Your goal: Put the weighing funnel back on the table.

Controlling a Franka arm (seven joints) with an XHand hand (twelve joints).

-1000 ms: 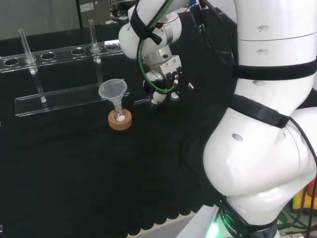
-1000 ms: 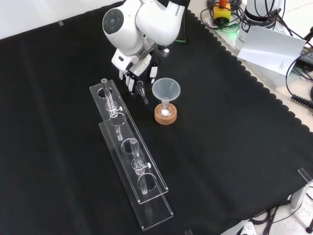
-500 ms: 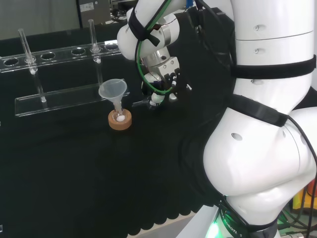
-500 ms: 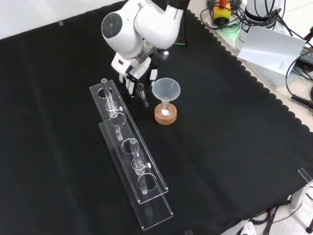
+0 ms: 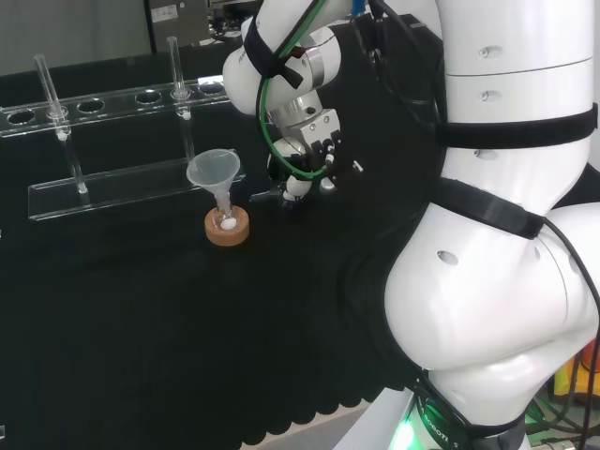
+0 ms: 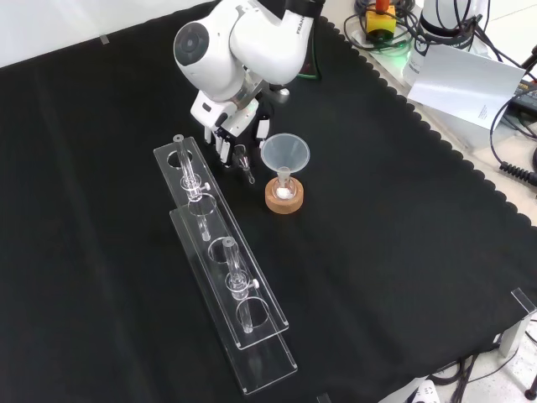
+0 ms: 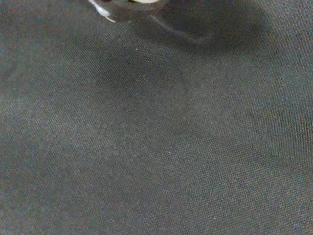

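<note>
Progress looks well along but not finished, by my reading from the console. Going left to right across the front view, the clear test-tube rack (image 6: 216,239) lies untouched on the tabletop (image 6: 403,252). Just right of its far end, the hand (image 6: 225,117) reaches down from under the arm's white link. The weighing funnel (image 6: 244,159) sits at its fingertips, its short stem angled toward the camera and down at the cloth. The fingers (image 6: 222,146) are curled down onto the bowl end and, as best I can make out, pinching it, so I count the piece as grasped and not yet let go. Right of that stands the funnel (image 6: 285,154), mouth up in its small flask on the cork ring (image 6: 284,200), close beside the weighing funnel but apart from it. The head view agrees: the hand is low, to the right of the funnel, with the stem poking left just over the cloth. The wrist view has the weave of the cloth very close, which tells me little height is left. Whether the piece already touches the tabletop I cannot tell. What remains, I judge, is to settle it, open the fingers and lift clear without nudging the funnel.
</note>
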